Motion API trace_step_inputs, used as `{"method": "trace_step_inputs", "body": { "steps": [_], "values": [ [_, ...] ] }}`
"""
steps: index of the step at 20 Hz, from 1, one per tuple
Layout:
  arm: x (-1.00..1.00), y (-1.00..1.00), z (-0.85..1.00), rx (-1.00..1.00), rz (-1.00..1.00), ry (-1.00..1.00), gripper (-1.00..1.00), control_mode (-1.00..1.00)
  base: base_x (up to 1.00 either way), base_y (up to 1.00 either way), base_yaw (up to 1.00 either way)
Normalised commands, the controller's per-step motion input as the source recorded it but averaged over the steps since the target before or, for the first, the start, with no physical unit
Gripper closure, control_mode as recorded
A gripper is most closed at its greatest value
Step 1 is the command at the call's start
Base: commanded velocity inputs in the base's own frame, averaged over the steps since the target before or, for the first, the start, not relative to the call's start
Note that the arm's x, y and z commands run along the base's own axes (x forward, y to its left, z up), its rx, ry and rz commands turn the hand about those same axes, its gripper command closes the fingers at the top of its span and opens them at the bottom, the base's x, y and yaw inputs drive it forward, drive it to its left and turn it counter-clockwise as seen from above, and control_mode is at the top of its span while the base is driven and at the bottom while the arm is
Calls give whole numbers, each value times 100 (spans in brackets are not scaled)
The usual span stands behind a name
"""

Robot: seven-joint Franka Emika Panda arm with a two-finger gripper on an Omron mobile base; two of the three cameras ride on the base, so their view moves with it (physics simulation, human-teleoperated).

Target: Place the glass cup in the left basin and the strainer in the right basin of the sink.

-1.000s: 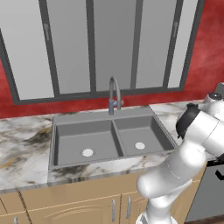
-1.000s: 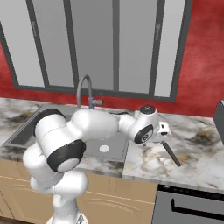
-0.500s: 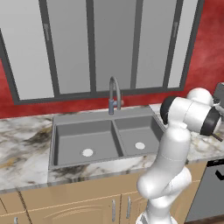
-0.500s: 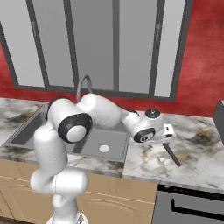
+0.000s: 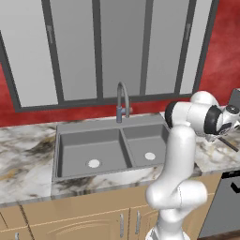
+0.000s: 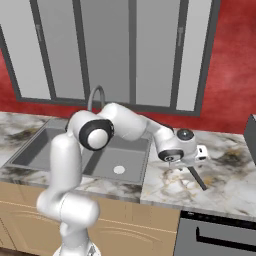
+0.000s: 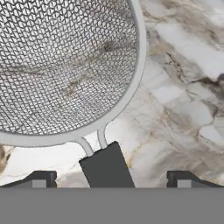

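Observation:
The strainer (image 7: 65, 65), a round grey wire-mesh bowl with a metal rim, lies on the marble counter to the right of the sink. Its dark handle (image 7: 106, 168) runs between my fingertips (image 7: 40, 178) in the hand view. My gripper (image 7: 111, 179) is open and hovers just over the handle. From the base cameras the gripper (image 6: 173, 163) hangs over the counter, with the handle (image 6: 196, 178) sticking out beside it and also showing as the handle (image 5: 229, 143). The left basin (image 5: 91, 147) and the right basin (image 5: 145, 140) each have a white drain. The glass cup is out of view.
A tall arched faucet (image 5: 122, 101) stands behind the sink divider. A dark appliance (image 5: 234, 99) sits at the far right of the counter. Under the counter to the right is a dark oven front (image 6: 220, 235). Marble counter (image 6: 225, 175) stretches right of the strainer.
The arm's upper links have swung up and round, while the hand settled slightly lower over the strainer handle. The jaws stayed open.

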Motion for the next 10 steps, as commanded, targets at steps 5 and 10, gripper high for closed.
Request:
{"method": "trace_step_inputs", "body": {
  "steps": [5,10],
  "values": [
    [35,-15,-36,8,2,0,-100,-100,0,0,0],
    [43,0,-34,12,4,0,100,-100,0,0,0]
  ]
}}
